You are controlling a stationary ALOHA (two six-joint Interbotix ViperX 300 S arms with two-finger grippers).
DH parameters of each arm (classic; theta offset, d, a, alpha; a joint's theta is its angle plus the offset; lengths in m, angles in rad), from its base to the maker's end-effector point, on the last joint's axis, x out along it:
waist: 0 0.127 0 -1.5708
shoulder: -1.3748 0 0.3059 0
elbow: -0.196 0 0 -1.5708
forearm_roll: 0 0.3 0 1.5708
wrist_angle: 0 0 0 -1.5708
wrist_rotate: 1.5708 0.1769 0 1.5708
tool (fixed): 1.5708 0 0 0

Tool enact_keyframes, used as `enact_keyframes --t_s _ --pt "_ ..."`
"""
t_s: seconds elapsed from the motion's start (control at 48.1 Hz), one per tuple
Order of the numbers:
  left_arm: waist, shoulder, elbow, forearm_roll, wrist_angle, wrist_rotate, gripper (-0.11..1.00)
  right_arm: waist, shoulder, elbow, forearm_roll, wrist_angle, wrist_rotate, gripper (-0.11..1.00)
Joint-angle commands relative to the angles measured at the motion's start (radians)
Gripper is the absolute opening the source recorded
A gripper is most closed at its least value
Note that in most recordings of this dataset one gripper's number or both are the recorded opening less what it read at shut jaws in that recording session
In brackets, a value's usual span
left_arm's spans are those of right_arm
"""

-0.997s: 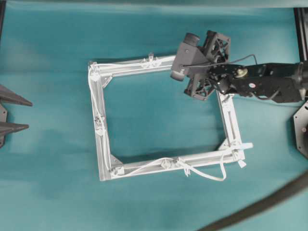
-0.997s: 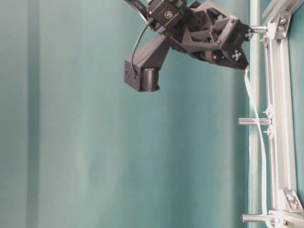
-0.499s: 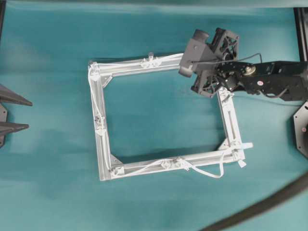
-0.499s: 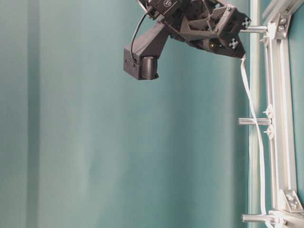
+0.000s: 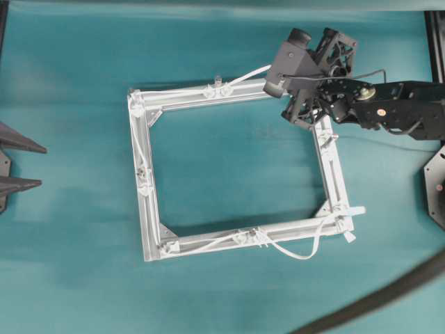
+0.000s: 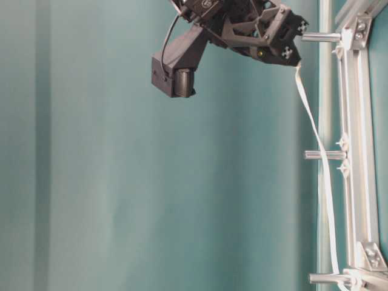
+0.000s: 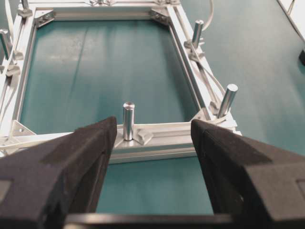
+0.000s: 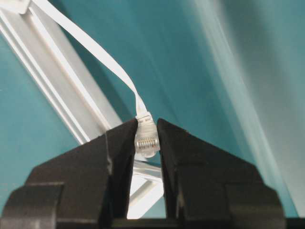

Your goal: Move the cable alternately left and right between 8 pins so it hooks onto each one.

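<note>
Inside the frame [image 5: 144, 182] the teal table [image 5: 229, 163] lies bare; upright pins [image 7: 128, 120] line its bars.

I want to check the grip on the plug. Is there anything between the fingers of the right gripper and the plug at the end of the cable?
Nothing visible. In the right wrist view the right gripper has its fingers closed directly on the clear plug, and the white cable runs away from it toward the frame.

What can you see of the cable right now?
The cable is a thin, flat white cord ending in a small clear plug. That plug is pinched between the jaws of the right gripper near the frame's far right corner. The cord runs along the frame bars past several pins, sagging in a loose loop outside the near bar.
</note>
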Motion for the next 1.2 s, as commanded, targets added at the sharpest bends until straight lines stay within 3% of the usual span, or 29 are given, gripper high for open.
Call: enact_keyframes --t_s 0.0,0.893,1.184 --pt "0.002 0.012 -0.017 0.005 -0.003 0.000 0.66 -0.015 -0.028 -0.006 -0.008 0.031 -0.002 0.17" --pt "0.002 0.012 -0.018 0.005 -0.003 0.000 0.66 -0.052 -0.032 0.034 -0.023 0.101 0.002 0.17" --pt "0.002 0.012 -0.017 0.005 -0.003 0.000 0.66 -0.052 -0.051 0.064 0.009 0.046 0.014 0.17"
